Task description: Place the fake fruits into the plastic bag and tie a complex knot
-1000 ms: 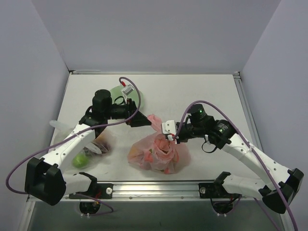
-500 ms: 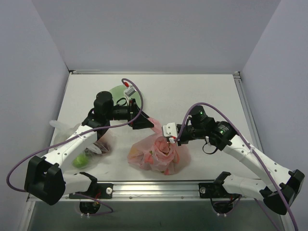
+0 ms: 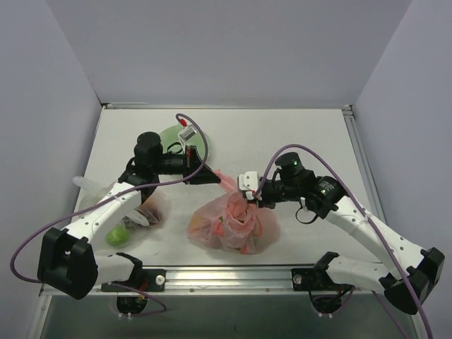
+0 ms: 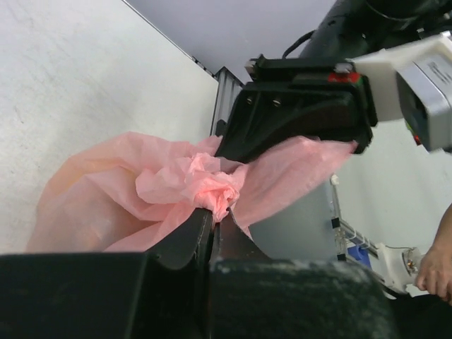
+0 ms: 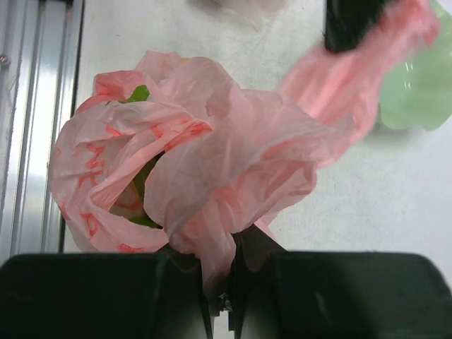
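1. Bag (image 3: 233,224): pink, crinkled, with red print. It rests on the desk (image 3: 311,141) close to the near edge, between the two arms.
2. Fruits (image 5: 141,94): inside the bag. The right wrist view shows them as green patches through a fold. From above they show as orange-yellow shades through the film. Single pieces cannot be told apart.
3. Green ball (image 3: 116,235): on the desk at the near end of a clear bag (image 3: 138,212). The clear bag lies under the left forearm, well apart from the pink bag.
4. Right claw (image 5: 227,274): fingers closed on the gathered neck of the bag, just above its bulging body. A narrow gap shows between them, with bag film in it.
5. Pink strip (image 5: 353,92): a length of bag film drawn out from the neck. It runs up and away from the right claw toward the left one.
6. Left claw (image 4: 212,220): closed tight on a bunched knot of that pink film, with no daylight between the fingers. It faces the right claw; the two are near each other but apart, joined only by the plastic.
7. Plate (image 3: 173,135): pale green, on the desk beyond the left claw, partly covered by the left arm and its cable.
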